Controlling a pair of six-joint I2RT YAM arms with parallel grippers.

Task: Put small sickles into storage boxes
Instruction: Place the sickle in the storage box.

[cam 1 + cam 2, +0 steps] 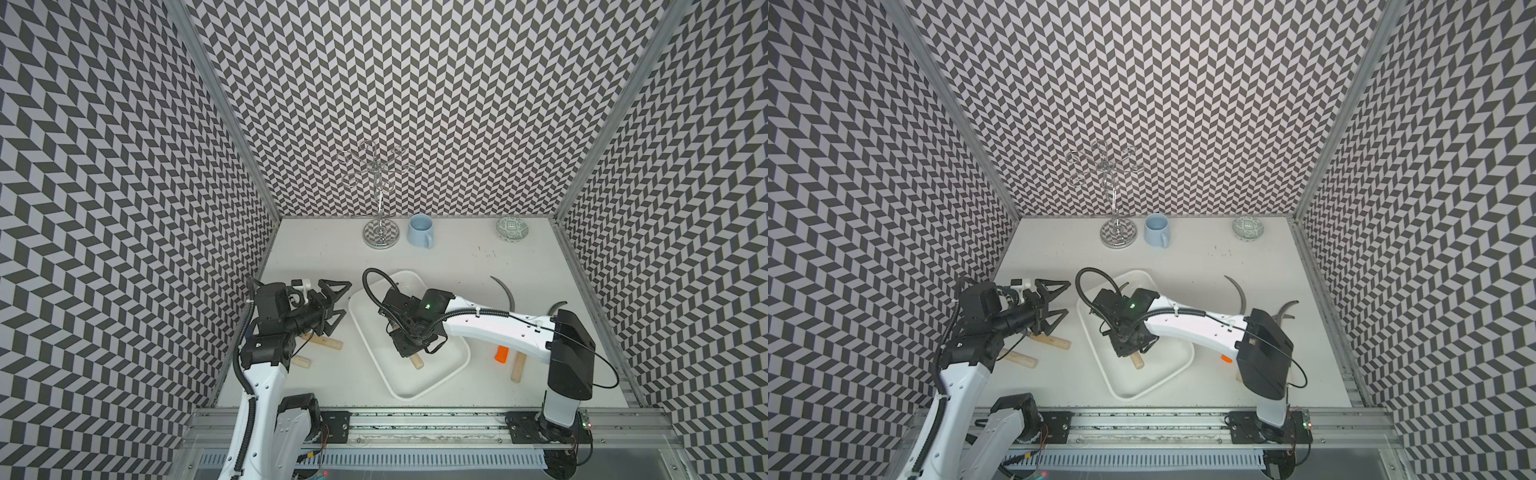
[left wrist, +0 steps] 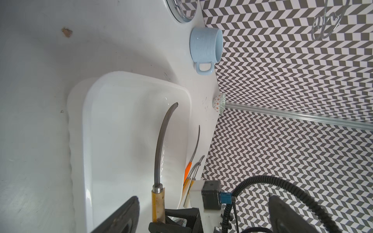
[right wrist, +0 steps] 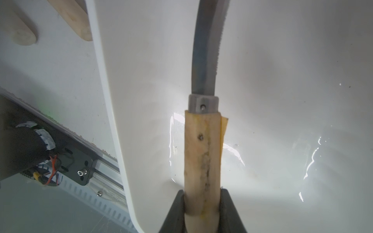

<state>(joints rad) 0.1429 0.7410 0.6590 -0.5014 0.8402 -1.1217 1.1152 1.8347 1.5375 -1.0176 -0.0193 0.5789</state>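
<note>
Reaching over tray (image 1: 415, 386), right gripper (image 3: 201, 203) clamping sickle (image 3: 201, 151)

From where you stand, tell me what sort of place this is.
Probably a robot test booth rather than a workshop: chevron-patterned panels wall in a white tabletop, and the left arm and right arm are mounted on an aluminium rail along its front edge.

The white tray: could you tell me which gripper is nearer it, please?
Right. The right gripper is over the tray, shut on a sickle; the left gripper hangs open beside its rim.
</note>
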